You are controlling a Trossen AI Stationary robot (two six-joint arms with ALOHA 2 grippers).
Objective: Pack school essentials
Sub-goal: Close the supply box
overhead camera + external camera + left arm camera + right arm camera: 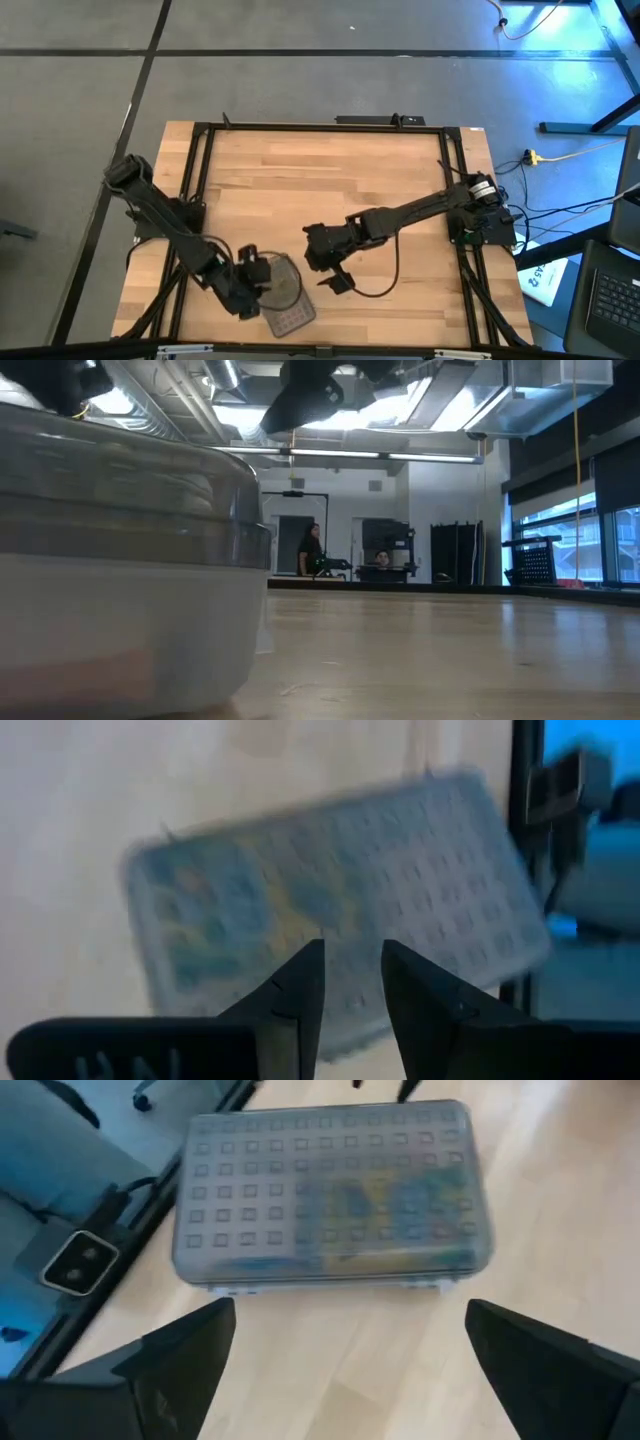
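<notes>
Resting near table's front edge, closed case (330,1190) holds school essentials (400,1205), blurred through lid. Rigid, light, likely slippery plastic; grip across short sides. Left gripper (352,982) above, narrowly parted, empty. Right gripper (350,1350) wide apart, nearby.

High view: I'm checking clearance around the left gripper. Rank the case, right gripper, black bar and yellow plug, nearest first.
From the left gripper:
1. Case, right beneath it, near edge.
2. Right gripper, to its right.
3. Black bar, table's far edge.
4. Yellow plug, on the floor past the right arm.
</notes>
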